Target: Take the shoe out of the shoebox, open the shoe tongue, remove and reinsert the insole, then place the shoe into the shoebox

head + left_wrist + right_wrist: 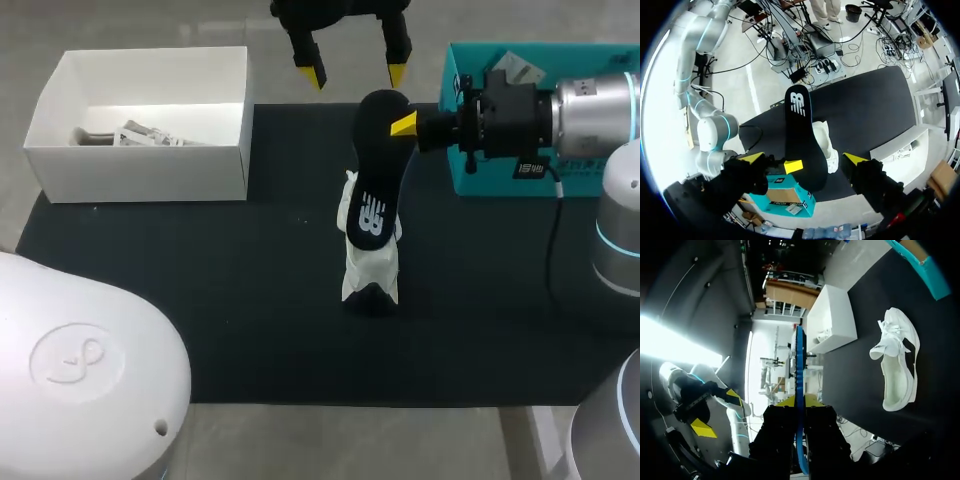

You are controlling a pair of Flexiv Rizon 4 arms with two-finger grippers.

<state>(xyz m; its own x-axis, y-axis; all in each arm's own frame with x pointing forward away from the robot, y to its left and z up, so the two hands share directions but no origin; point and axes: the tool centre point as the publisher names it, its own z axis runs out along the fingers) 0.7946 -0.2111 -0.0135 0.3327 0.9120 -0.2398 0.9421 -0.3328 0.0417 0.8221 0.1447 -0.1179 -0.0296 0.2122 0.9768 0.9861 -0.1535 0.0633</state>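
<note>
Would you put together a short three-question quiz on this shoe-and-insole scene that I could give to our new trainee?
1. True or false: the black insole lies inside the white shoe.
2. Which gripper is shut on the insole? A) the left gripper B) the right gripper C) neither
3. Fill in: the shoe rests on the black mat, outside the white ____.

Key: 1 false, the insole is out of the shoe and held by a gripper; 2 B, while the left gripper hangs open; 3 shoebox.
</note>
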